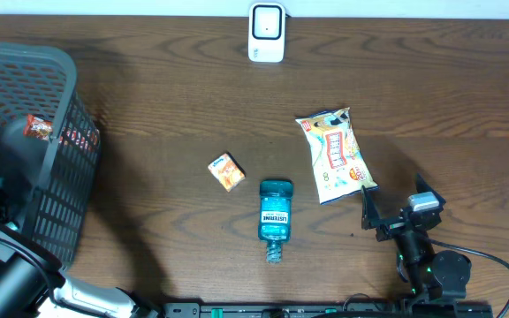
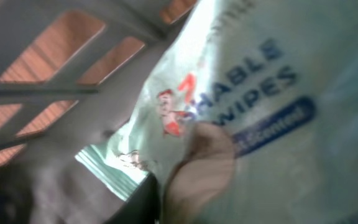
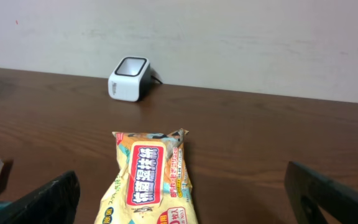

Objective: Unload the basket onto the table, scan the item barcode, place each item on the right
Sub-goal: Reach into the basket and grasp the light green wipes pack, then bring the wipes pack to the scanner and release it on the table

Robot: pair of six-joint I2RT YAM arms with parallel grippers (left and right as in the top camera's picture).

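Item location: the wipes pack (image 2: 266,93) lay inside the grey basket (image 1: 60,79) (image 1: 16,155) at the table's left end, with the left arm reaching down into it.
Item direction: its blue lettering rose toward the upper right of the left wrist view. The pack overran that frame, so its long axis could not be told.
Item look: pale, glossy wrapper, blurred from closeness, with "WIPES" in blue capitals, a dark blue label strip beneath, and a small red figure to the left of the words.
Left gripper: its fingers could not be made out against the pack; it was nearly shut, but no hold could be told.
Right gripper (image 1: 394,196): spread wide and empty, well above the table's near right part, facing the far edge.
Scanner (image 1: 266,33): white, with a dark window, at the middle of the table's far edge, well apart from the basket.
In the way: the basket's grey bars stood close around the pack.
Other things: a yellow pack of wet wipes lay just ahead of the right gripper, lengthwise toward the far edge. A blue mouthwash bottle (image 1: 276,212) lay on its side, cap toward the near edge. A small orange box (image 1: 226,171) sat just left of the bottle. A red-printed packet (image 1: 39,127) was also in the basket.
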